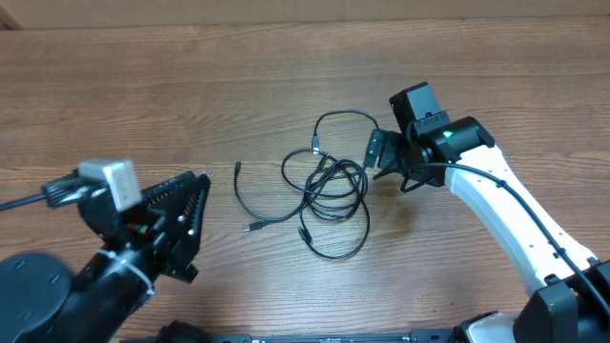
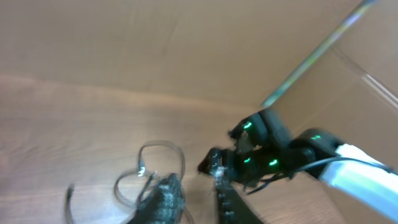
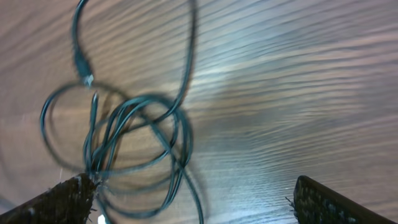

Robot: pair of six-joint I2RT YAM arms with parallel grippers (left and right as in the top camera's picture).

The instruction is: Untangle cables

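Cables (image 1: 329, 186) lie approx. mid table (image 1: 114, 86) in a loose knot, w/ one loop out toward 12 o'clock and a thin strand trailing off to 9 o'clock. R gripper (image 1: 381, 154) sits just beside the knot at its 3 o'clock, jaws spread wide, nothing clamped. In wrist view one finger (image 3: 59, 202) is right at the loops' edge; contact unclear. L gripper (image 1: 188, 214) is well apart at 8 o'clock, jaws slightly parted, empty.

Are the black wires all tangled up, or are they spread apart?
Tangled up. The cables cross over each other in a bunch of overlapping loops on the table, as both the overhead and right wrist views show.
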